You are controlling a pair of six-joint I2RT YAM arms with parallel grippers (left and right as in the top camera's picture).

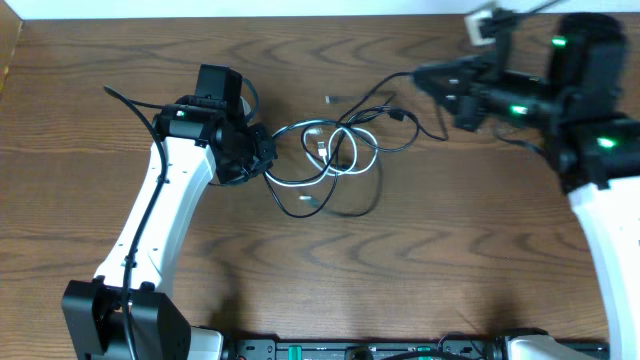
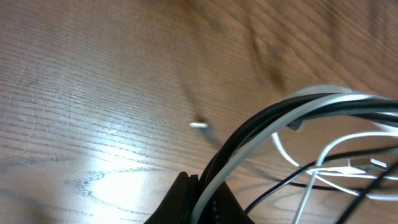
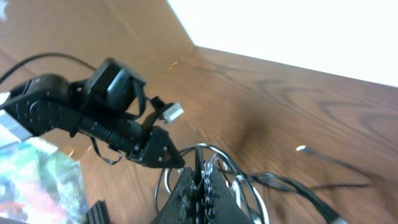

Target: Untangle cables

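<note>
Left gripper clamped on the left edge of the cables; black and white strands run together into its closed jaws. The cables hang in loose tangled loops above the wooden table, mid-table between the two arms. Right gripper closed, just right of the loops; whether it pinches a black strand cannot be told.

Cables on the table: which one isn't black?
The white cable; the other cords tangled with it are all black. It runs alongside black strands into the shut left tool.
</note>
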